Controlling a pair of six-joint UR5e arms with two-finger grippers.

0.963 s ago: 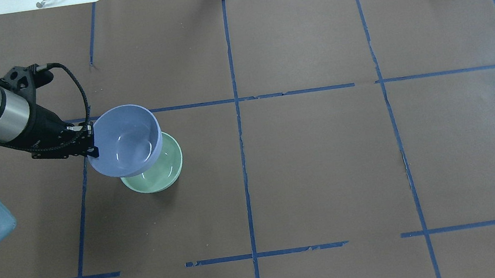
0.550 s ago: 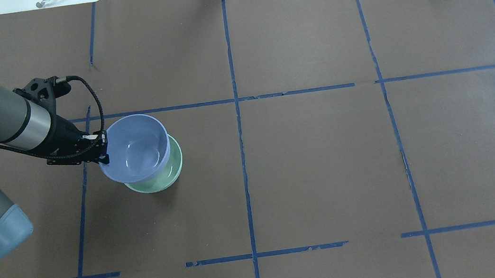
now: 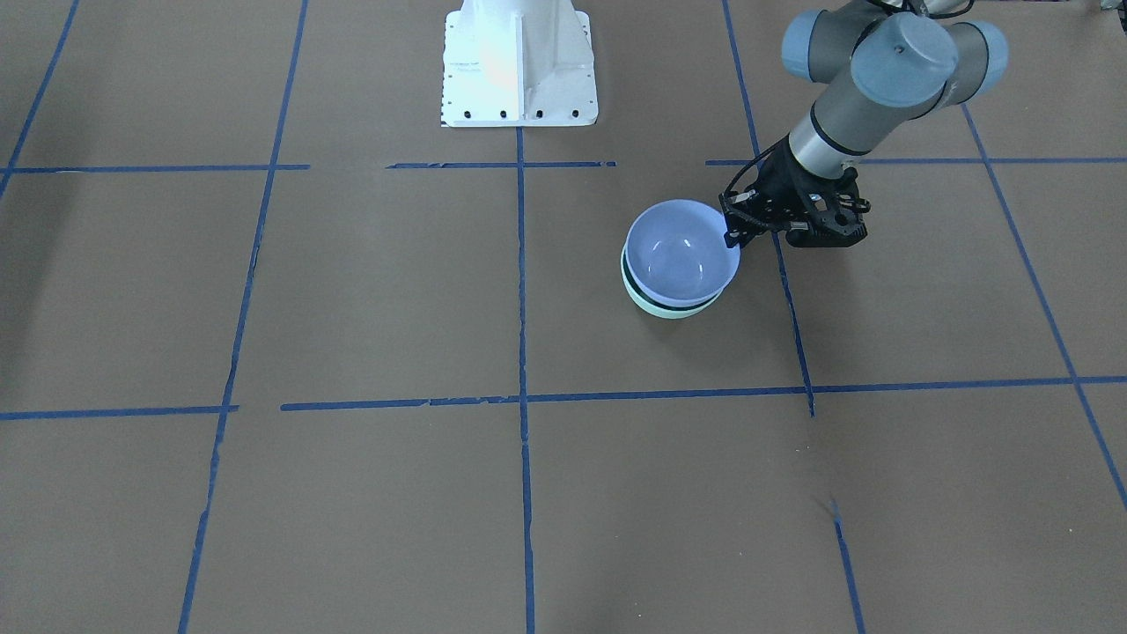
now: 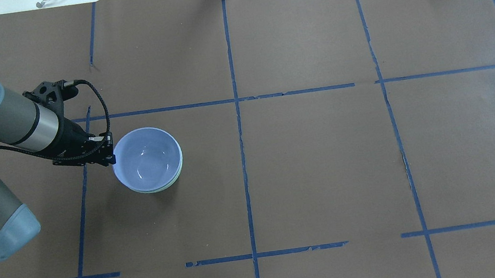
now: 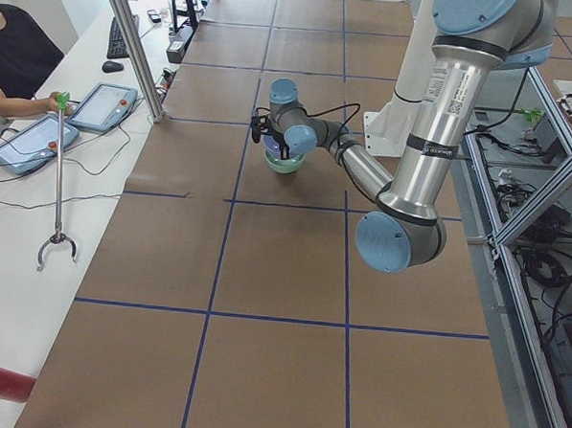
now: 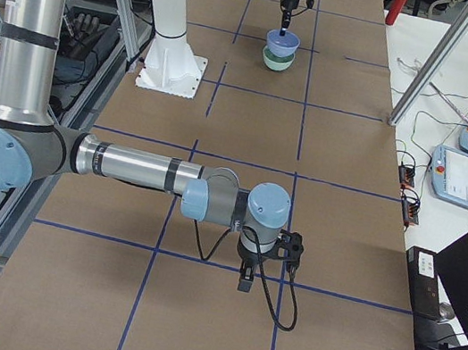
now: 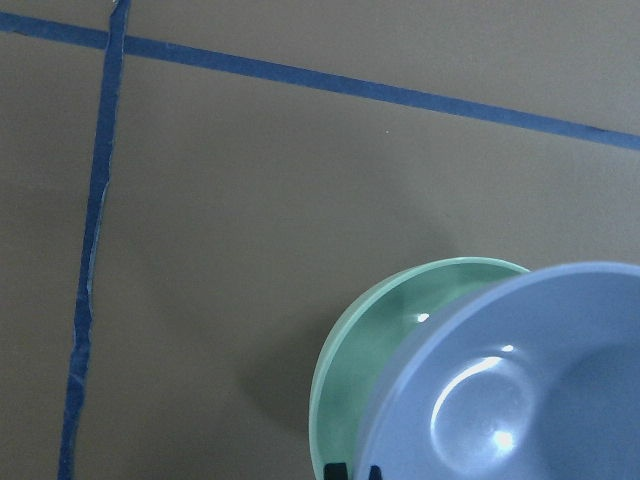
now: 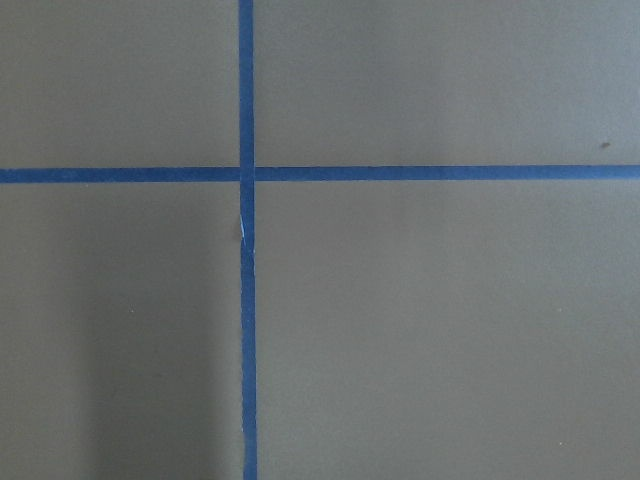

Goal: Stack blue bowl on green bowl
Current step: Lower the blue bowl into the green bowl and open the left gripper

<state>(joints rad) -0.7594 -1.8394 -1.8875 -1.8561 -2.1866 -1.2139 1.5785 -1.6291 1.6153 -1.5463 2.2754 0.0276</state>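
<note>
One left tool (image 4: 110, 158), slanted downward, pinches the blue bowl (image 4: 147, 158) over the green bowl (image 7: 358, 372).

Light is bright and even, falling from above. The brown surface (image 4: 328, 171) looks matte, and shadows on it are soft: a faint one lies beside the blue bowl (image 4: 147, 159), toward the surface's left edge. Small white highlights gleam inside that bowl. The white pedestal (image 3: 518, 62) is blown out in the front-facing view. Close up in the left wrist view, the green bowl (image 7: 360, 350) looks slightly soft. The right wrist view darkens toward its lower left.
</note>
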